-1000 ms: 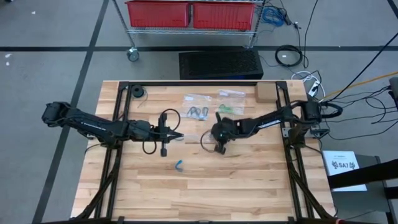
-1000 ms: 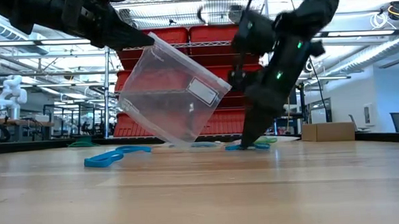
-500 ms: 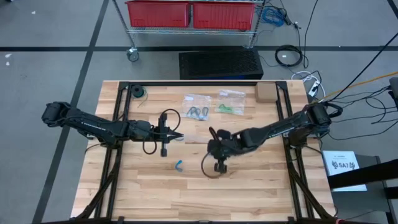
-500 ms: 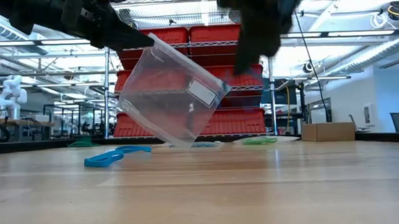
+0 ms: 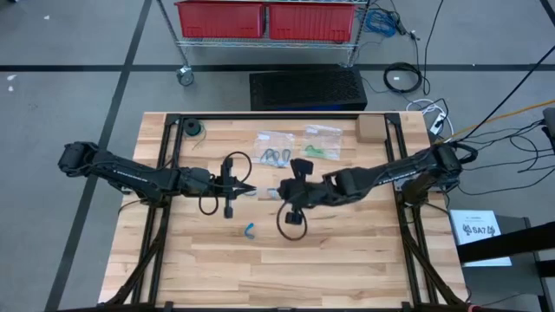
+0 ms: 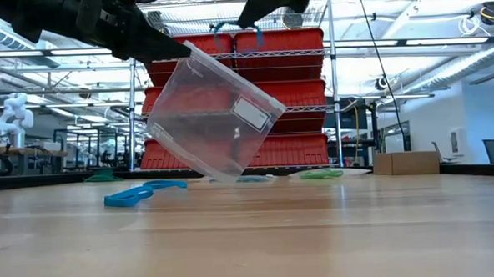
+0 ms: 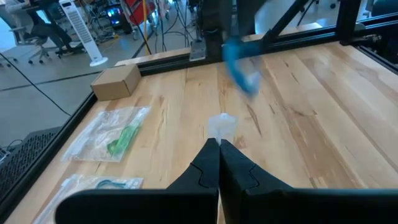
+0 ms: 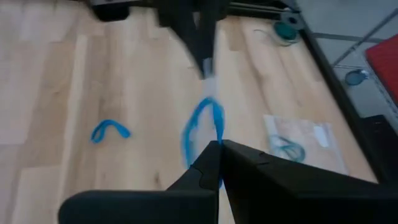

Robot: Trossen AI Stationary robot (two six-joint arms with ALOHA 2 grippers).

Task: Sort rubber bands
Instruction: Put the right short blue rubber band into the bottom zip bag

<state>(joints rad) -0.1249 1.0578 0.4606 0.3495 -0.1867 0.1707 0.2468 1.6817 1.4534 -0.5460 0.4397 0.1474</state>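
Showing the bagging step of the sort, read from the near edge of the table (image 5: 286,269) outward.

- **Nearest:** on the near side of the clear bag (image 6: 212,115) and apart from it, a loose blue band (image 5: 249,230) lying flat on the wood, not yet picked.
- **Next:** the clear bag itself, pinched at one upper corner by the closed left gripper (image 7: 219,144). Hangs tilted, lowest corner at or just above the wood; cannot tell whether touching.
- **Just beside the clear bag, on its right-arm side and higher than it:** the right gripper (image 8: 217,146), clamped on a held blue band (image 8: 202,134) dangling as a loop below the fingertips.
- **Beyond the clear bag, toward the far edge:** a flat bag of blue bands (image 5: 276,157), then a flat bag of green bands (image 5: 321,144), and farther off to that side a cardboard box (image 5: 370,128).

Judged as mid-transfer: one blue band carried, none visibly inside the clear bag. Calls next for bringing the dangling loop over the bag's mouth and lowering it well inside before release. Needs care, with some risk of the floppy loop catching on the rim or clinging to a finger, and with the mouth's opening not made out.
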